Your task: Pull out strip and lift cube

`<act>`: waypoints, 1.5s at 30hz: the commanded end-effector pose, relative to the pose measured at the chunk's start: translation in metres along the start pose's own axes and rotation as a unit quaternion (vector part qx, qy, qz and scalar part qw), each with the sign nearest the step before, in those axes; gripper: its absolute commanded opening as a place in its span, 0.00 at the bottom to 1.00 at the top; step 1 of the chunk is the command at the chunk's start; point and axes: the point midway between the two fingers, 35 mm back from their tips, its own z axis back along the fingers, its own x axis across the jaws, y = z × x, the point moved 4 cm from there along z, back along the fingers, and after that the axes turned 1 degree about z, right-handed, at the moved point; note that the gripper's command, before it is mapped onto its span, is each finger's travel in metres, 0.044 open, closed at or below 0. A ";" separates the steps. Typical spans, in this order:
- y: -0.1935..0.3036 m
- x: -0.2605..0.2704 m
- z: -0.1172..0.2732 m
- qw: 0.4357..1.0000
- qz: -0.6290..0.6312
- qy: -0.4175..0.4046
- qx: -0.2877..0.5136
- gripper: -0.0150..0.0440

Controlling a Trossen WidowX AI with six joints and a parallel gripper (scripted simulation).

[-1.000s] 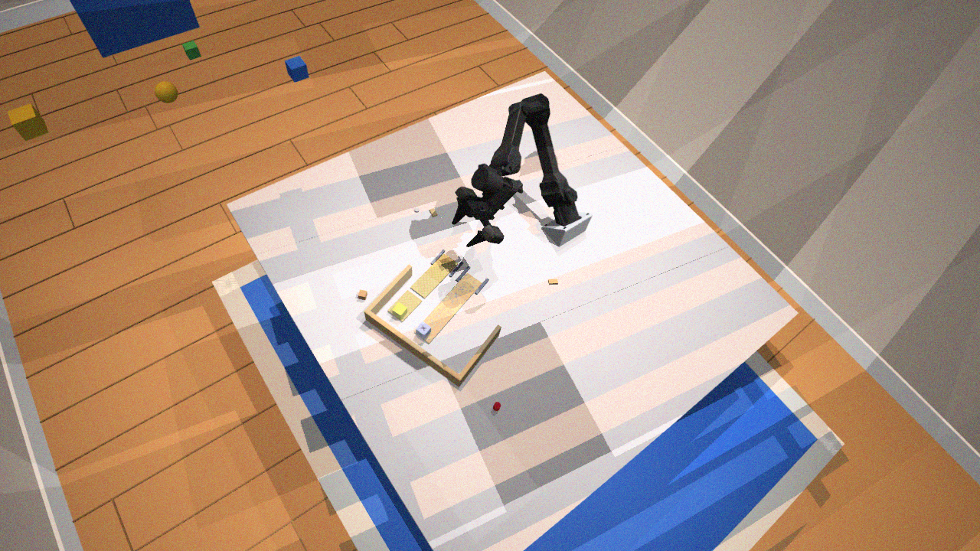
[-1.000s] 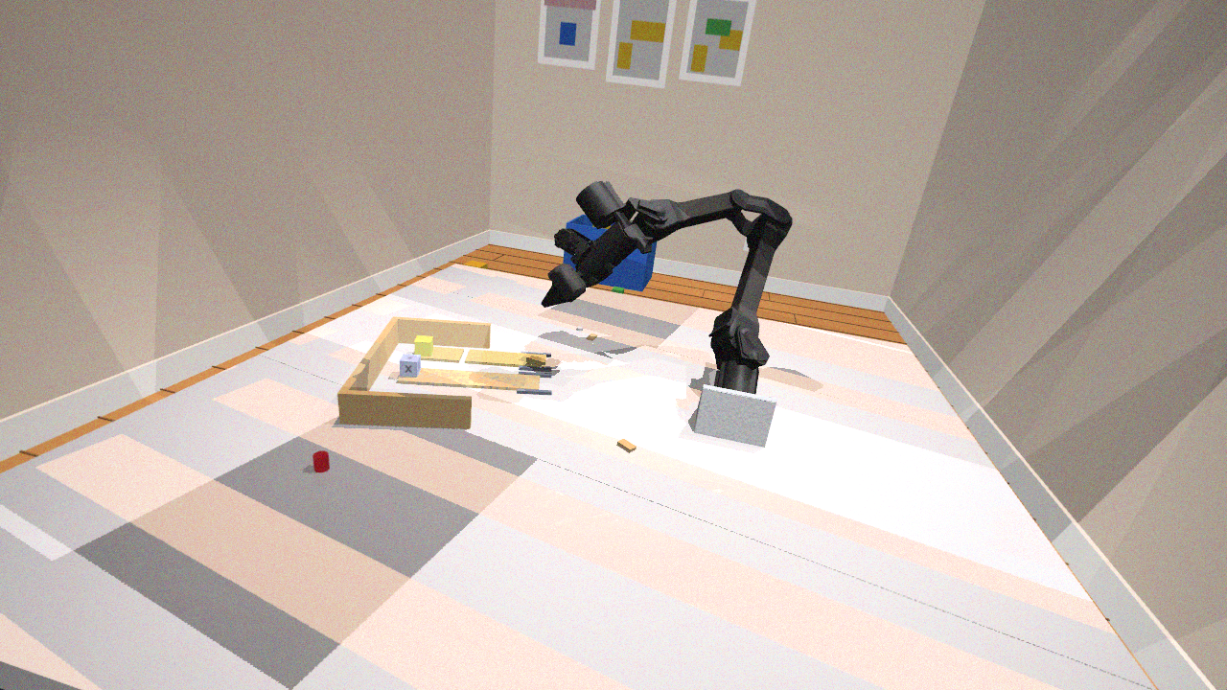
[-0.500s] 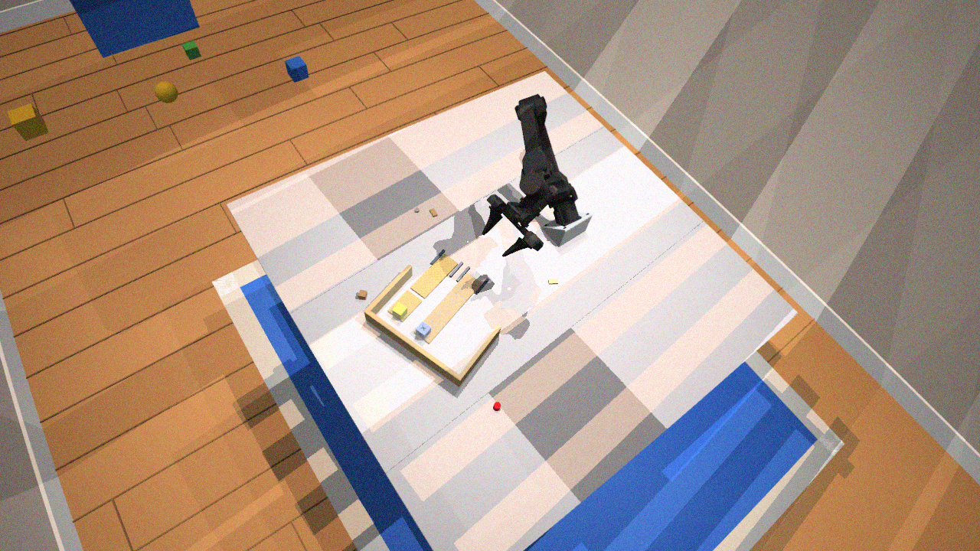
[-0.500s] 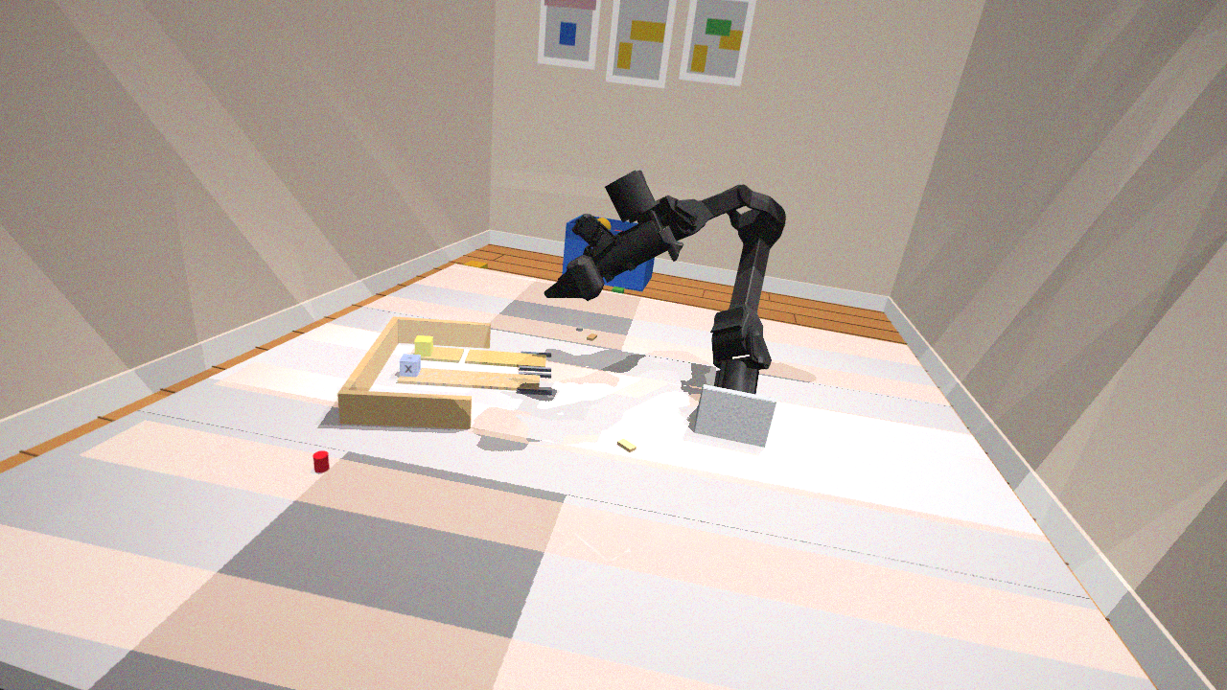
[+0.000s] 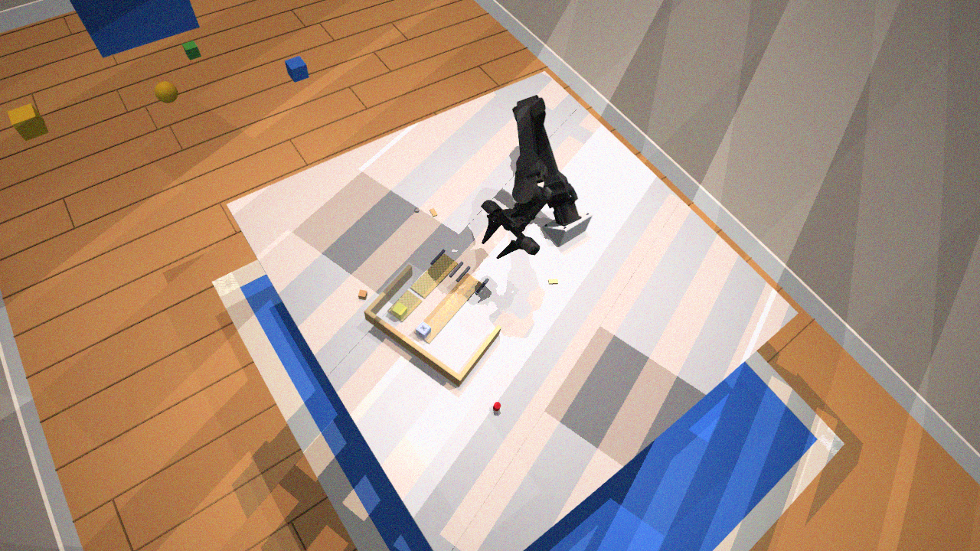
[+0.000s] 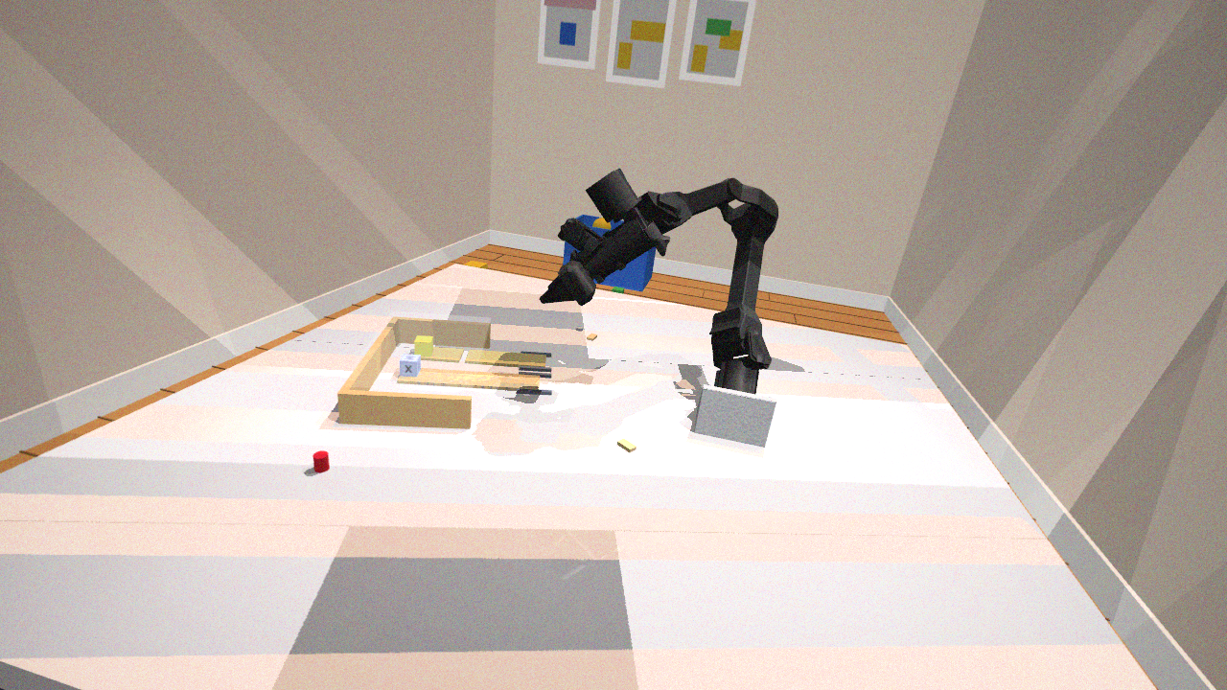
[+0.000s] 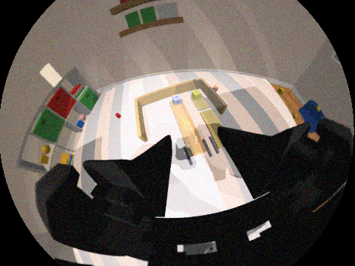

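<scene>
The labelled cube (image 5: 423, 330) (image 6: 409, 367) (image 7: 177, 100) is pale blue with an X and sits on the far end of a long unbroken tan strip (image 5: 449, 308) (image 7: 185, 121). Beside it, a yellow cube (image 5: 399, 311) (image 6: 424, 345) (image 7: 196, 94) sits on the far piece of a second strip. A gap parts that piece from the near piece (image 5: 432, 276) (image 6: 506, 356) (image 7: 211, 117). My gripper (image 5: 490, 249) (image 7: 194, 134) is partly open and empty, raised above the table short of the strips' near ends.
A low wooden wall (image 5: 411, 347) (image 6: 403, 410) (image 7: 166, 92) closes three sides around the strips. Thin dark bars (image 5: 437, 256) (image 7: 188, 156) flank their near ends. A red cylinder (image 5: 496, 406) (image 6: 320, 461) (image 7: 117, 115) and a small yellow block (image 5: 553, 282) (image 6: 627, 445) lie outside.
</scene>
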 end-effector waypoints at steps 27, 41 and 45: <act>0.011 -0.029 -0.131 0.907 0.082 -0.066 0.408 0.25; 0.028 -0.027 -0.146 0.907 0.082 -0.066 0.408 0.25; 0.033 -0.027 -0.151 0.907 0.082 -0.066 0.408 0.25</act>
